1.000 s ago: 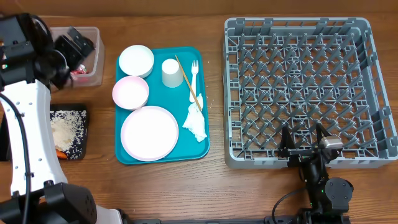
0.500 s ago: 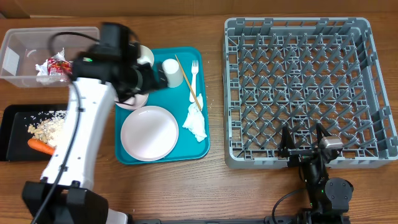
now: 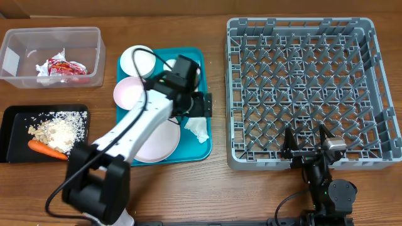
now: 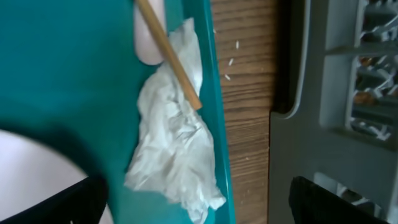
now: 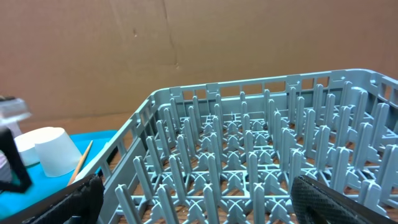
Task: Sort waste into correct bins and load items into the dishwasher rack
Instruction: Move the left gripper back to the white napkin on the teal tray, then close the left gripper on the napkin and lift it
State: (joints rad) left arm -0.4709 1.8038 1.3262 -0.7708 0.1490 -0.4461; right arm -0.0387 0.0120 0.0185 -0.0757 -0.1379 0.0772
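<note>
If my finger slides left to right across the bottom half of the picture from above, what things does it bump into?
carrot → plate → napkin → dishwasher rack

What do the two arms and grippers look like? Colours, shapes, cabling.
The left arm has white shell links and black joints, with a thin black cable running alongside. The left gripper is black. The right arm is all black with a silver-grey cap near the wrist. The right gripper has slim black fingers.
</note>
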